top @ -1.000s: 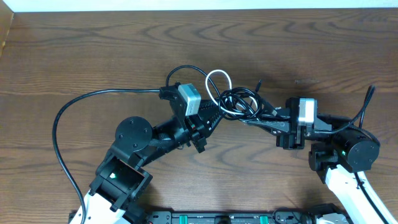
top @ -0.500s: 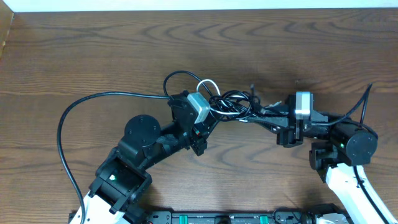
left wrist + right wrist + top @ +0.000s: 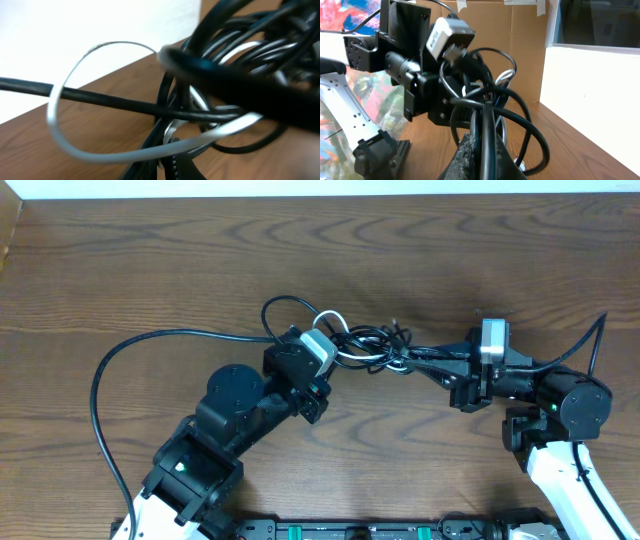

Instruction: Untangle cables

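Wooden surface (image 3: 150, 260) fills the overhead view. Left arm (image 3: 235, 395) reaches in from lower left, right arm (image 3: 570, 400) from the right, tips near each other at mid-surface. The cables (image 3: 368, 345) form one knotted bundle strung between both tips: black loops plus one white cable (image 3: 331, 318) at the left end. Left jaws together, clamped on the cables. Right jaws together, clamped on a black strand.
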Robot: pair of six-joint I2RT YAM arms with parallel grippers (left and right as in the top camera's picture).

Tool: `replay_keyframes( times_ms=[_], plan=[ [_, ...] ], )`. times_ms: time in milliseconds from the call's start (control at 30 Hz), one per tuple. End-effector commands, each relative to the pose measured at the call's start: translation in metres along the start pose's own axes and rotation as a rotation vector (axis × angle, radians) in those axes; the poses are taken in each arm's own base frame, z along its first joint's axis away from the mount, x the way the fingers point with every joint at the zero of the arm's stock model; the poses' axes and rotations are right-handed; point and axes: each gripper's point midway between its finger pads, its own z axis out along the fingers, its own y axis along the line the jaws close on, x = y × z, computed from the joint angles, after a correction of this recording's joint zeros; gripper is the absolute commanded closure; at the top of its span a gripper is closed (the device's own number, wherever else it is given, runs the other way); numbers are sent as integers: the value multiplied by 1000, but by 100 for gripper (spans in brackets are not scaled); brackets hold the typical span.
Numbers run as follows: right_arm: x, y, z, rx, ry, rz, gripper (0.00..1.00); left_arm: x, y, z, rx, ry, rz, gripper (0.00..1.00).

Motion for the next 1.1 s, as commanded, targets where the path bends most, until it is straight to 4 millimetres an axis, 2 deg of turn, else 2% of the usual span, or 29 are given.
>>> replay_keyframes(
  times_ms=[0,233,433,533,567,700,733,767,800,867,1067],
  plan=[
    [-17,-7,-3,54,-43,-51,99,11,40,-4,-218,55,56,92],
    [-16,-7,-3,54,-42,-50,99,13,66,-13,-375,70,59,93],
    [-13,-10,-3,61,-34,-18,99,10,64,-12,-368,51,13,93],
    [-10,-12,-3,67,-26,0,98,3,63,-13,-364,5,-61,93],
    [-8,-13,-3,69,-22,12,93,-2,61,-12,-352,-15,-85,93],
    [-1,-17,-3,80,-6,52,53,-19,40,-10,-223,-84,-96,92],
    [1,-18,-3,82,-2,66,28,-24,34,-9,-184,-101,-93,93],
    [1,-19,-3,83,0,72,14,-27,29,-9,-156,-114,-91,93],
    [3,-19,-3,86,3,81,6,-30,26,-9,-134,-124,-95,92],
    [4,-20,-3,87,7,79,1,-34,22,-9,-114,-143,-110,93],
    [10,-23,-4,95,22,105,1,-45,22,-11,-104,-190,-194,93]
  ],
)
